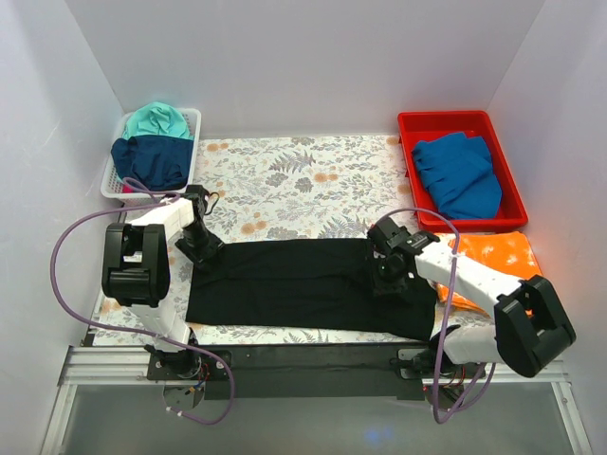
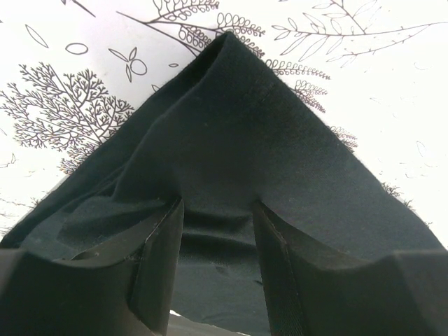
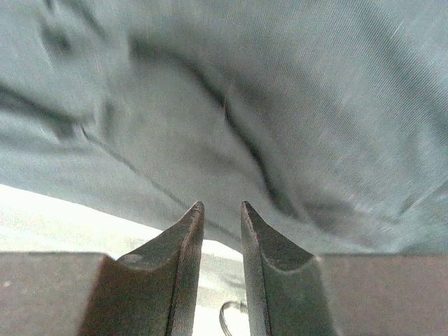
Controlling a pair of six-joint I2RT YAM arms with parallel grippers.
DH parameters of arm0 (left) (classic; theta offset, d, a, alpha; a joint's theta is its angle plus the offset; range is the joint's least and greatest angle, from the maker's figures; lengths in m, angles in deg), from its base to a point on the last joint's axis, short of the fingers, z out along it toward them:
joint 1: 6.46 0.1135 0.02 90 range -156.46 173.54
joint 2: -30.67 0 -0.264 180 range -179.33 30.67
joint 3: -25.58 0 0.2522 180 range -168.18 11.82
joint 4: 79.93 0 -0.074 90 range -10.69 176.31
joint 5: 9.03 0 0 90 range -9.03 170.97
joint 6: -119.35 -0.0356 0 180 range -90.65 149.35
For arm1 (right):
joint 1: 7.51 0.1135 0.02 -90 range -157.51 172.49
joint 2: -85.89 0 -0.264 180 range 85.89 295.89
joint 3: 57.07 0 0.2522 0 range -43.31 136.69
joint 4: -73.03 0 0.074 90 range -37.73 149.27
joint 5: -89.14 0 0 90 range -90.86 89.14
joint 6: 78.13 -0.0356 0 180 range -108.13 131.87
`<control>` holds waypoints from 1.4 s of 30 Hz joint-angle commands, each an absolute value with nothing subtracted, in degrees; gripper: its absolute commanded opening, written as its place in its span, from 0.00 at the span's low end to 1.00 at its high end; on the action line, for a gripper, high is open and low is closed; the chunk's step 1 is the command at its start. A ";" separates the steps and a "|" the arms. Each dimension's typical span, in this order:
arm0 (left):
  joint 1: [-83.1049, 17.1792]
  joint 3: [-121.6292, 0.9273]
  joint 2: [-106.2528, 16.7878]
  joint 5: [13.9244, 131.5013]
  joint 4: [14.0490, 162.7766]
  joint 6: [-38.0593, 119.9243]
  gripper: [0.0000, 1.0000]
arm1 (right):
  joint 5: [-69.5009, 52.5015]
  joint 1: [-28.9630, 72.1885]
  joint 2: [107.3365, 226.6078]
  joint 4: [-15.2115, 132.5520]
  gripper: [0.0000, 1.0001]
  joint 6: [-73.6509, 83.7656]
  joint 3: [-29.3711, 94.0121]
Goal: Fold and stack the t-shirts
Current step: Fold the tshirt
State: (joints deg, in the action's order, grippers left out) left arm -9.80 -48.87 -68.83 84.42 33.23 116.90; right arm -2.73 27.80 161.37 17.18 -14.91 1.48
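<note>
A large black t-shirt (image 1: 303,284) lies folded into a long band on the near part of the printed table cloth (image 1: 285,180). My left gripper (image 1: 202,248) sits low at the shirt's far left corner. In the left wrist view its jaws (image 2: 215,203) stand apart, with the black cloth (image 2: 231,140) lying between and beyond them. My right gripper (image 1: 387,275) is over the shirt's right part. In the right wrist view its jaws (image 3: 222,204) are nearly together, the tips at an edge of the cloth (image 3: 280,105), which lies on the pale table cloth.
A red tray (image 1: 446,118) at the back right holds a blue shirt (image 1: 460,175). A mottled orange shirt (image 1: 503,256) lies under my right arm. A white basket (image 1: 194,118) at the back left holds a teal shirt (image 1: 156,121) and a navy one (image 1: 152,159).
</note>
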 commanded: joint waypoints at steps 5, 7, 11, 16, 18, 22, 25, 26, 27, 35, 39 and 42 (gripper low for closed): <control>-9.98 -49.62 -72.86 86.95 34.10 116.54 0.43 | -5.61 30.10 152.79 10.84 0.33 -19.50 -2.97; -9.98 -50.40 -73.04 87.13 33.93 116.37 0.42 | -4.56 30.10 148.83 9.27 0.34 -19.85 -2.10; -9.98 -51.55 -73.57 87.30 33.66 116.19 0.42 | 2.02 30.10 145.48 7.15 0.34 -19.95 3.86; -9.98 -51.55 -73.21 87.48 33.84 115.93 0.42 | 12.57 29.75 154.16 9.16 0.35 -15.04 8.27; -9.98 -51.38 -73.04 87.57 33.84 115.93 0.42 | 13.55 28.44 160.40 13.37 0.35 -12.66 9.24; -9.98 -51.55 -72.77 87.74 33.84 115.57 0.42 | 12.85 26.32 169.46 19.53 0.35 -8.79 12.22; -9.98 -51.64 -72.42 87.74 33.92 115.66 0.42 | 13.47 26.32 175.00 21.82 0.35 -8.17 15.39; -9.98 -51.64 -72.25 87.65 33.93 115.66 0.42 | 13.29 26.32 177.10 22.17 0.34 -8.08 16.01; -9.98 -51.55 -72.25 87.57 34.10 115.66 0.42 | 12.86 26.32 177.99 22.52 0.34 -7.82 16.45; -9.98 -51.29 -71.98 87.92 34.28 115.40 0.42 | 4.43 26.85 176.96 24.02 0.33 -6.85 13.56; -9.98 -51.73 -72.60 88.09 34.02 115.22 0.42 | -3.38 29.21 172.91 23.67 0.33 -5.53 9.78; -9.98 -52.25 -73.04 88.09 34.10 115.22 0.42 | -10.95 31.58 170.45 22.79 0.31 -4.04 6.01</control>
State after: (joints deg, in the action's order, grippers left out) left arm -9.80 -52.02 -71.52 84.59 30.43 115.15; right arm -1.42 29.13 173.64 23.63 -6.11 8.91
